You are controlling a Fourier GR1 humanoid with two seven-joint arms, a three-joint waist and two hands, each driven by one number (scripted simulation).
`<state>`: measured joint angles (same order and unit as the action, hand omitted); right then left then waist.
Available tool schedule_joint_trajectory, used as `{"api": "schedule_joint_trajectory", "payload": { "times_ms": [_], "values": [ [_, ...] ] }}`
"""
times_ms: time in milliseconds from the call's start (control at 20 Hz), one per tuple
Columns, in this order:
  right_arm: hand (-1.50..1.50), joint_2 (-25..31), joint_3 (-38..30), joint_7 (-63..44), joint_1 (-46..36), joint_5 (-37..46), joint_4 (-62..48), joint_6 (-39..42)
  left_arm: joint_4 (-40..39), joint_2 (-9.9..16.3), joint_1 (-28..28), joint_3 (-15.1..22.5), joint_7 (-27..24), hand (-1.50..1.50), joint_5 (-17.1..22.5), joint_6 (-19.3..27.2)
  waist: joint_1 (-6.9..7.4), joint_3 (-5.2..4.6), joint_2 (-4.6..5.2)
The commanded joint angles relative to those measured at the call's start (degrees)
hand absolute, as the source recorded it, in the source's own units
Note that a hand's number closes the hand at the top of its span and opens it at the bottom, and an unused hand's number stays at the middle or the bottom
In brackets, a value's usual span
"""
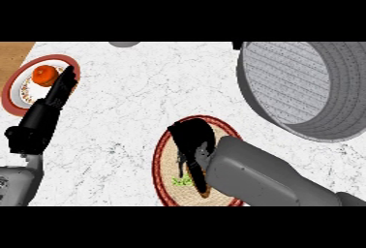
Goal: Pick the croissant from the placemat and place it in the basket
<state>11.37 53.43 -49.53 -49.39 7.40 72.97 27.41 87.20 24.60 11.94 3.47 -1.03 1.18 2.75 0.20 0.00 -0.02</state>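
A: Right forearm fills the lower right, closest to you. Your right robot hand (194,145) is down over the placemat (166,150), the oval red-rimmed mat low on the marble surface (136,106).

B: Is it holding the croissant yet?

A: You can't call that from here. The black fingers curl downward over the mat's middle and hide nearly everything under them. One small brown sliver shows at the mat's lower edge, just under the wrist; that is probably the croissant (205,193), so it is on the mat and not lifted. Whether the fingers are closed round it, I cannot tell.

B: So how far along are you?

A: Early, by my read. You've got the hand to the mat; the grasp is unconfirmed. Lift, carry and release are all left.

B: Where's the basket?

A: Grey basket (304,87) sits at upper right, well apart from the mat, tipped so you see its woven inside. Nothing visible in it.

B: Other hand?

A: Your left robot hand (53,99) is at the left edge, fingers straight and together, holding nothing, with its tips over the rim of a red-rimmed plate (14,94) carrying an orange fruit (45,75). It's resting, not part of this step.
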Motion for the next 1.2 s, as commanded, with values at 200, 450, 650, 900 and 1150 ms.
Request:
{"api": "schedule_joint_trajectory", "payload": {
  "times_ms": [200, 450, 650, 900, 1150],
  "values": [
    [-1.50, -2.16, -2.18, -1.72, 8.09, 9.49, 4.39, 3.07, 3.05, -3.19, -2.84, 0.28, -0.05, 0.00, -4.33, 0.87, -0.13, 0.00, -0.07],
    [-1.50, -4.11, -4.96, 5.68, 11.36, 17.09, 0.01, 1.50, 2.87, -1.82, -1.82, -3.21, 0.21, 0.00, -2.99, -3.34, 0.05, 0.01, 0.01],
    [-1.50, -7.19, -8.46, 1.95, 13.55, 18.60, 3.80, 5.13, 2.15, -3.68, -0.25, -4.04, 2.48, 0.00, -3.20, -3.82, -0.12, 0.00, -0.03],
    [-1.50, -7.78, -11.28, 6.11, 14.49, 22.52, 0.96, 7.42, 5.40, -3.63, -4.93, -5.01, -0.30, 0.00, -4.67, -5.05, 0.13, 0.00, -0.04],
    [-1.50, -6.22, -11.29, 10.82, 20.54, 29.26, 1.14, 6.17, 2.18, -5.43, -0.57, -6.41, 1.27, 0.00, -5.84, -5.25, -0.14, 0.00, 0.00]
  ]
}}
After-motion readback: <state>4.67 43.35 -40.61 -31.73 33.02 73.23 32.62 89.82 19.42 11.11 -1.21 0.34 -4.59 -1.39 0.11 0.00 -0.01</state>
